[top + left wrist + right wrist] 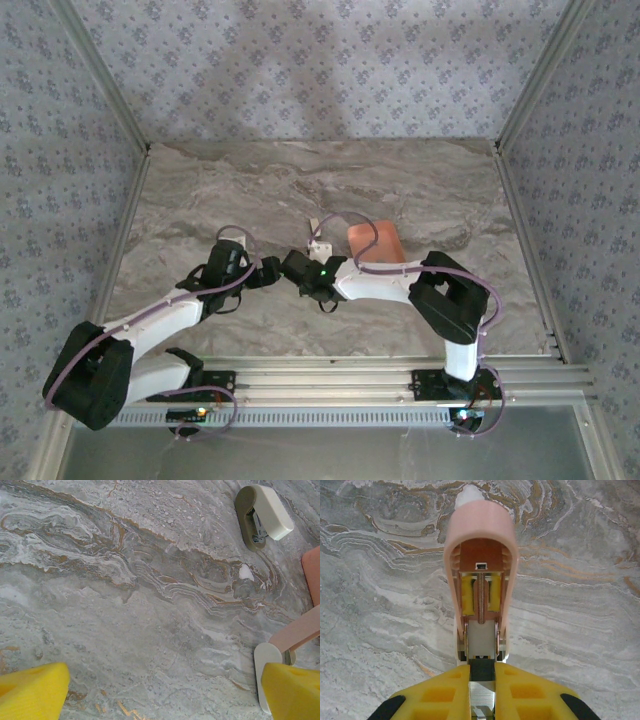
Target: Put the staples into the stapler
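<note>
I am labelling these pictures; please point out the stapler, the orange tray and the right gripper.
stapler [480,525]: right wrist view, on its pink cover.
orange tray [375,240]: top external view, on its bare floor.
right gripper [482,671]: right wrist view, midway between its fingertips.

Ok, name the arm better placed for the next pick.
Left: the left gripper is open and empty above the table, while the right gripper is shut on the opened stapler.

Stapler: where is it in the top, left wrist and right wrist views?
Top external: centre, at the tip of the right end effector, too small to resolve.
Left wrist: stapler at lower right, pink lid raised off its white base.
Right wrist: centre, open, clamped by the right end effector.
Shared landmark: the marble table.
</note>
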